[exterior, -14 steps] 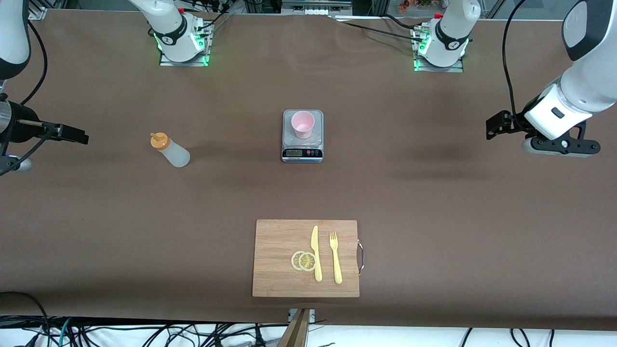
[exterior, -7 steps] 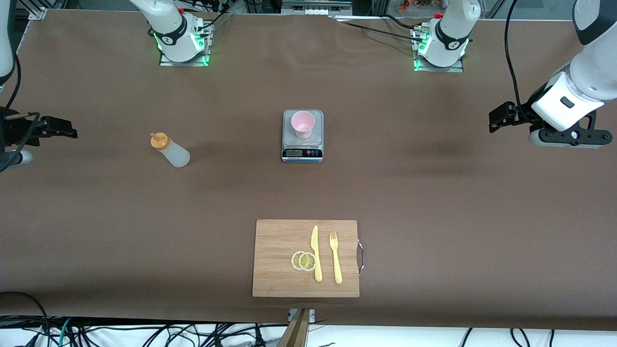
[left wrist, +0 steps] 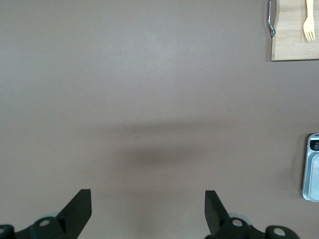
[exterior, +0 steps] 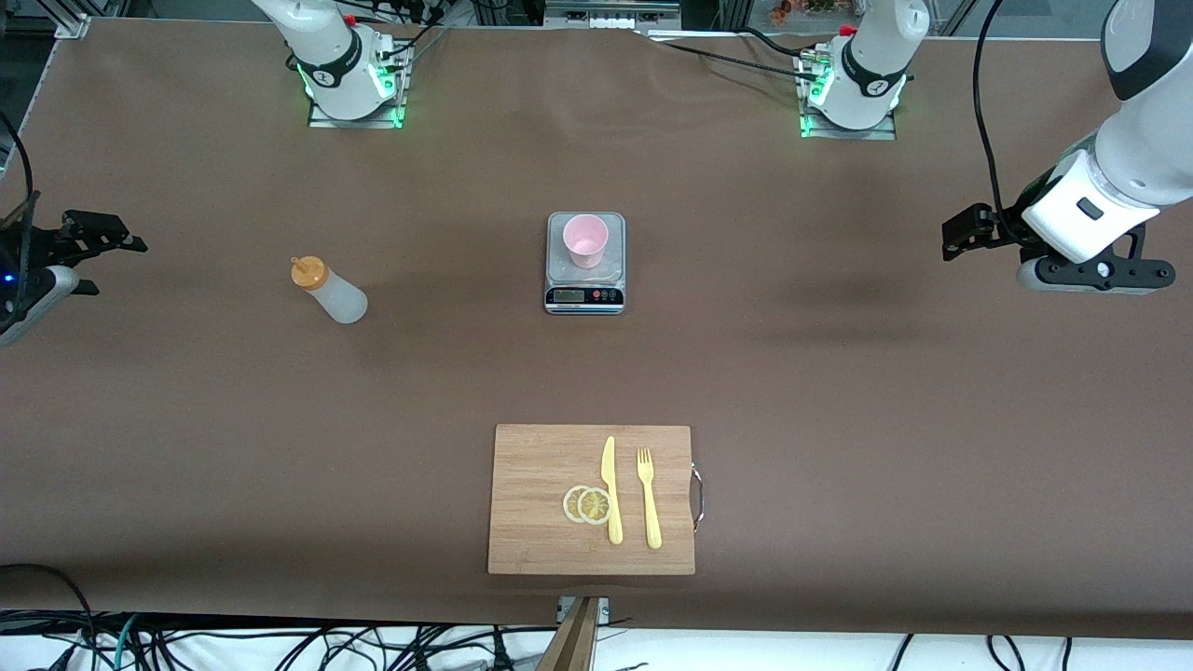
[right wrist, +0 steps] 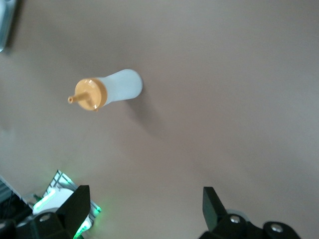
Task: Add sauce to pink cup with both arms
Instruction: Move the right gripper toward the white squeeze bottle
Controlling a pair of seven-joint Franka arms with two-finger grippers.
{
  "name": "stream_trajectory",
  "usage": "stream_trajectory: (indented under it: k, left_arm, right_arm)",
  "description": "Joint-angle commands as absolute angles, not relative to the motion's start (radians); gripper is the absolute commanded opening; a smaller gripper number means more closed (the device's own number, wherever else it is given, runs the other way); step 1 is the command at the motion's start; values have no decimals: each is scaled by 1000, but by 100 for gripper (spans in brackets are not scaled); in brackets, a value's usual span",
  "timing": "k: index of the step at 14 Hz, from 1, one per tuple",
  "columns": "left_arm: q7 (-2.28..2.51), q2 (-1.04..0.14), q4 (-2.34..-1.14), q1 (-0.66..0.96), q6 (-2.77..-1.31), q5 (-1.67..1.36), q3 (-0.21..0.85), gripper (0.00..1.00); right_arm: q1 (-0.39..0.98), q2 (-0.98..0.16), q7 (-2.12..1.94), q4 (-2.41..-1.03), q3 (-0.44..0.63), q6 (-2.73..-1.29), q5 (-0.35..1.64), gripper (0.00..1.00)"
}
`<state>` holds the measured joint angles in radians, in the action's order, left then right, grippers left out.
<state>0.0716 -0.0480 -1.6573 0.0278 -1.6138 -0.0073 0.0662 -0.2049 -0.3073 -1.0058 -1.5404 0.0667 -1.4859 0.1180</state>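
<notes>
The sauce bottle (exterior: 328,291), whitish with an orange nozzle cap, stands on the brown table toward the right arm's end; it also shows in the right wrist view (right wrist: 112,89). The pink cup (exterior: 585,240) stands upright on a grey scale (exterior: 584,296) at mid-table. My right gripper (exterior: 116,264) hangs open and empty at the table's edge, well apart from the bottle; its fingers (right wrist: 79,199) stand wide. My left gripper (exterior: 955,235) hovers open and empty over bare table at the left arm's end, its fingers (left wrist: 82,201) spread, far from the cup.
A wooden cutting board (exterior: 531,522) lies near the front camera's edge, carrying two lemon slices (exterior: 587,504), a yellow knife (exterior: 611,489) and a yellow fork (exterior: 649,499). The two green-lit arm bases (exterior: 354,84) stand along the table's top edge.
My right gripper has drawn back toward the right arm's end of the table, away from the bottle. The left gripper has shifted only slightly. Bottle and cup have not moved.
</notes>
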Motion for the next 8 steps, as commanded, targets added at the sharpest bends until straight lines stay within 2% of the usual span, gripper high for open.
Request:
stream_trajectory:
  k: [1, 8]
  left_arm:
    - [80, -61, -1628, 25, -1594, 2, 67, 100]
    - [78, -66, -1628, 25, -1594, 2, 63, 100]
  right_arm:
    - [-290, -363, -1246, -1565, 58, -1493, 221, 100]
    - [-403, -411, -1736, -1722, 58, -1528, 452, 100]
